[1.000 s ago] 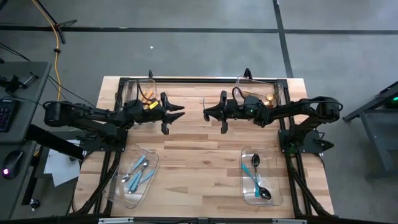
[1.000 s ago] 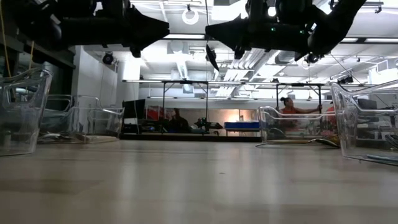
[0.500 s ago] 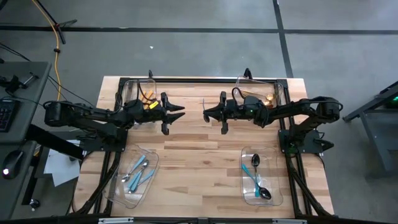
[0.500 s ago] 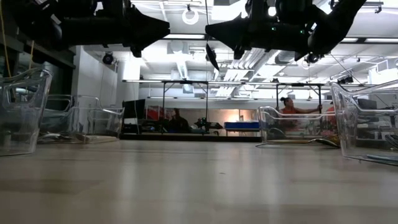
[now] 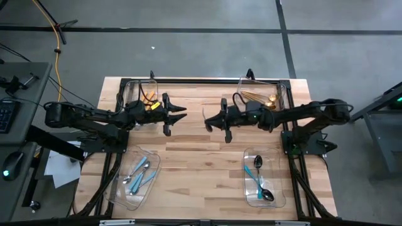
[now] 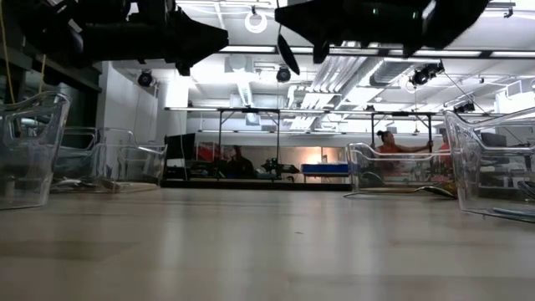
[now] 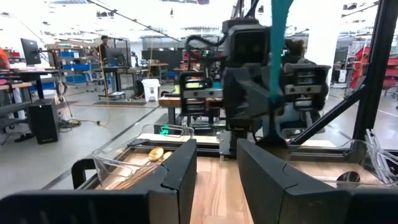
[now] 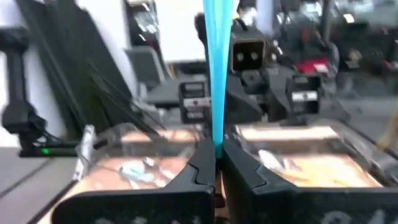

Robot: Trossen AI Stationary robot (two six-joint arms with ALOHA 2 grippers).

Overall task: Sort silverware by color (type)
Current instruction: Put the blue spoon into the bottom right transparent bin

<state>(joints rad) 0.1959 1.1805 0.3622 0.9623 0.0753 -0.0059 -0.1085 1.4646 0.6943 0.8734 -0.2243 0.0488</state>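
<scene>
We begin at the near edge of the table (image 5: 201, 163). The near-left clear bin (image 5: 135, 177) holds the light-blue-handled pieces (image 5: 139, 171); the near-right clear bin (image 5: 264, 179) holds the teal-handled black spoons (image 5: 260, 182). We judge that each bin serves one colour, which is why like handles lie together.

Mid-table, both arms reach toward the centre, above the bare wood. Our right gripper (image 5: 211, 119) is pinched on a teal-handled utensil (image 8: 216, 68); its wrist view shows the fingers pressed together on the handle's lower end, with the handle rising straight between them. From above, a dark oval bowl shows at the fingertips, so we can tell it is a spoon. We judge it is held clear of the wood so it can travel to the near-right bin, where its colour belongs.

Our left gripper (image 5: 179, 113) faces it, a little apart, the fingers spread with a gap and nothing between them in its wrist view. It seems to be waiting.

Farthest away, the far-left bin (image 5: 141, 94) holds orange-handled pieces (image 5: 149, 100), and the far-right bin (image 5: 264, 91) holds gold utensils (image 5: 260, 97). With the four colours already apart, we judge the sort nearly done.
</scene>
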